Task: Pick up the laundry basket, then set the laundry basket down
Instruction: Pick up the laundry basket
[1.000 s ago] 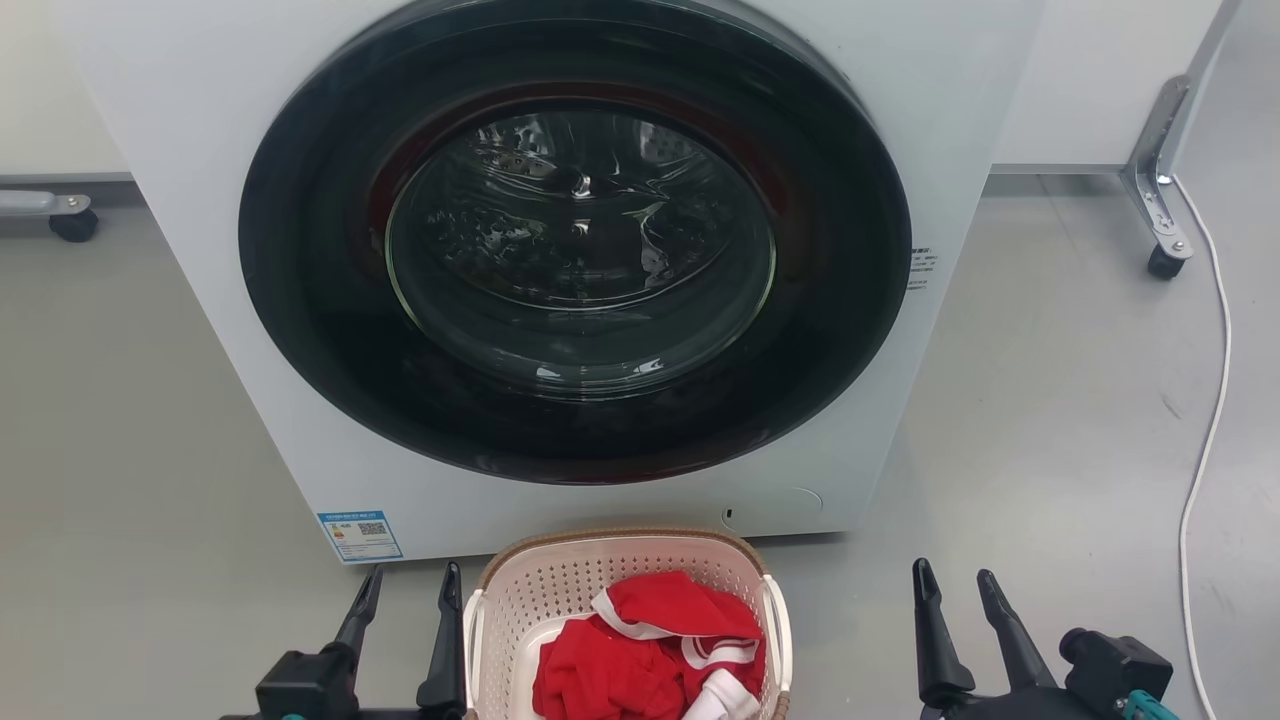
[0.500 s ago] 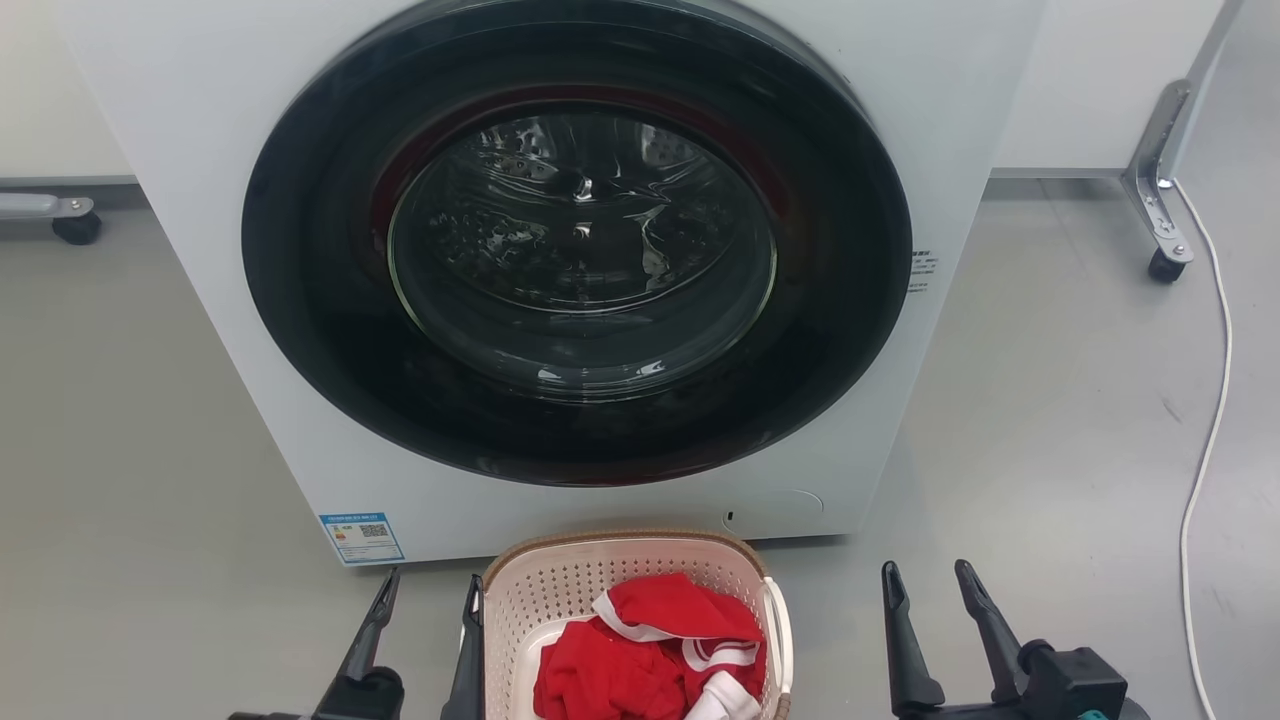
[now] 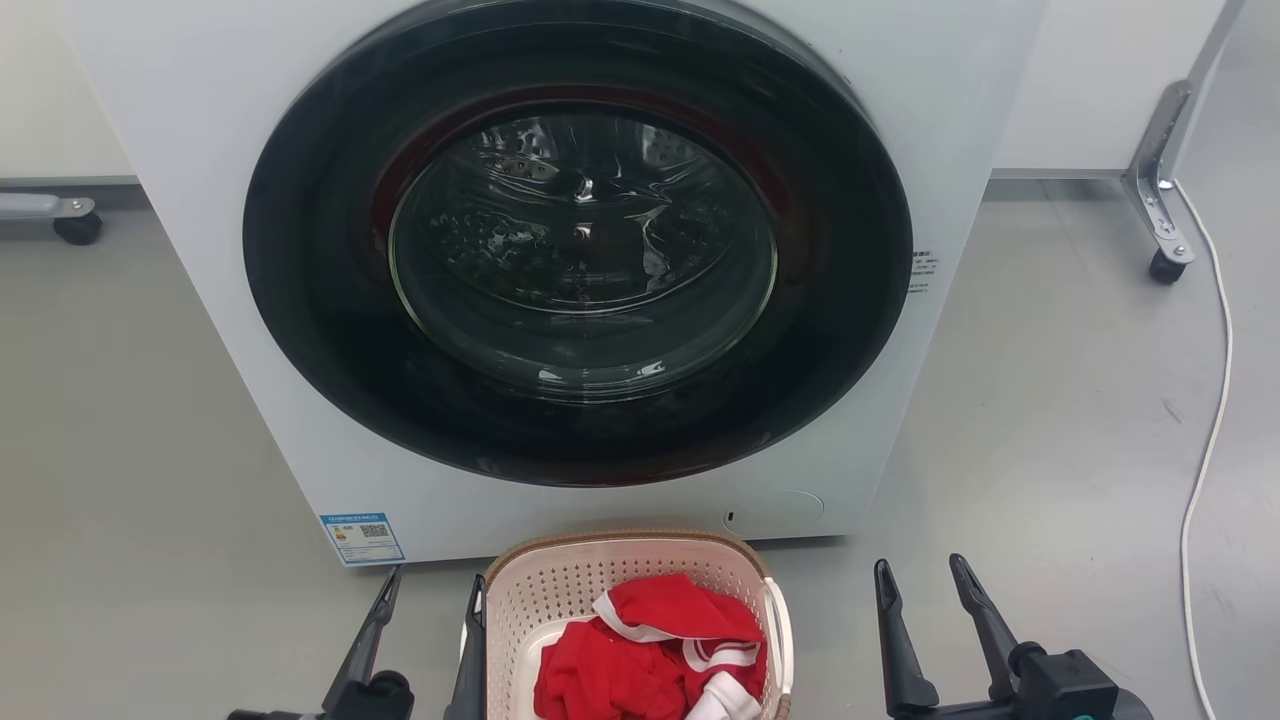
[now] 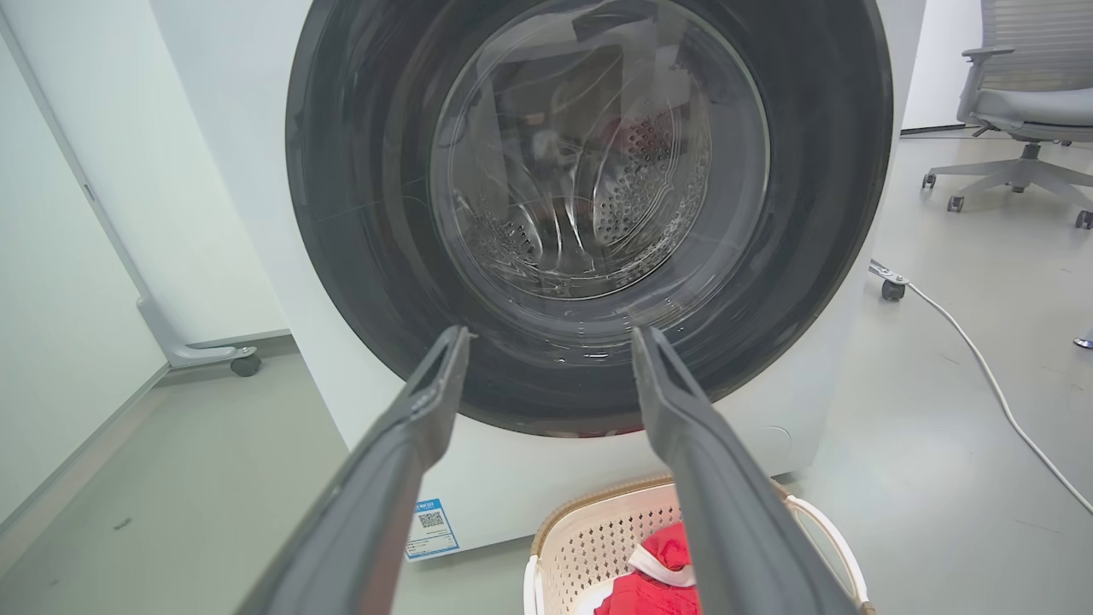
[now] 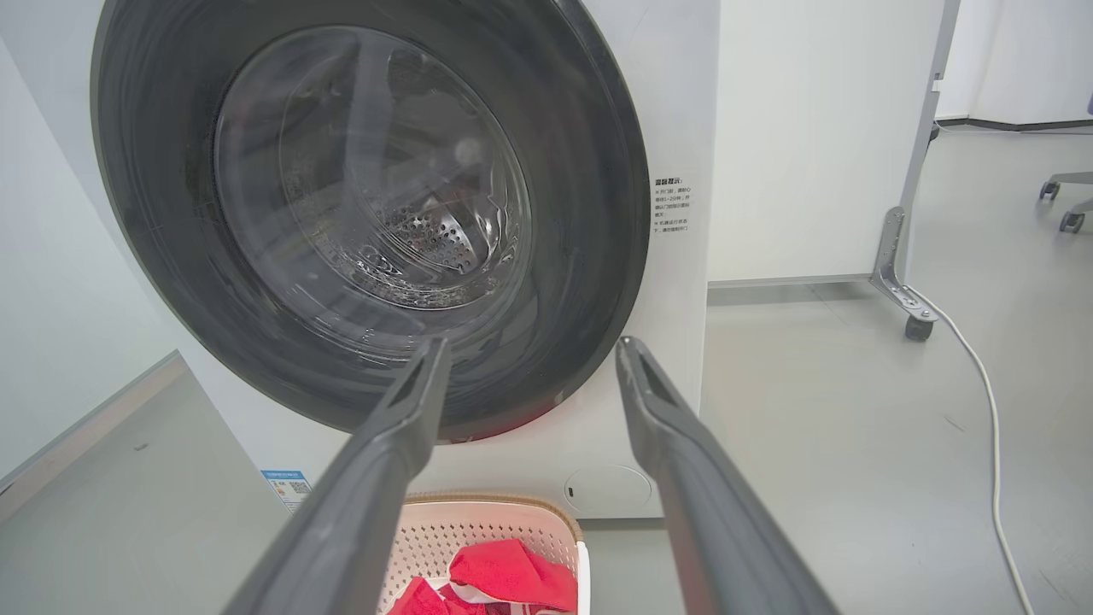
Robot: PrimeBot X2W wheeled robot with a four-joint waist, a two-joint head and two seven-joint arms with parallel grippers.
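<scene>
With left tool (image 3: pixel 436 577) and right tool (image 3: pixel 918 563) both gaping, gripping nothing, flanking the laundry basket (image 3: pixel 560 590) sitting on the floor (image 3: pixel 1050 450) before the washing machine (image 3: pixel 600 510); risking tilting it, spilling red clothes (image 3: pixel 640 660), by gripping unevenly.

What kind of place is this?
Probably a test area in an office or lab, not a home: a washing machine stands beside a wheeled partition, with an office chair nearby.
</scene>
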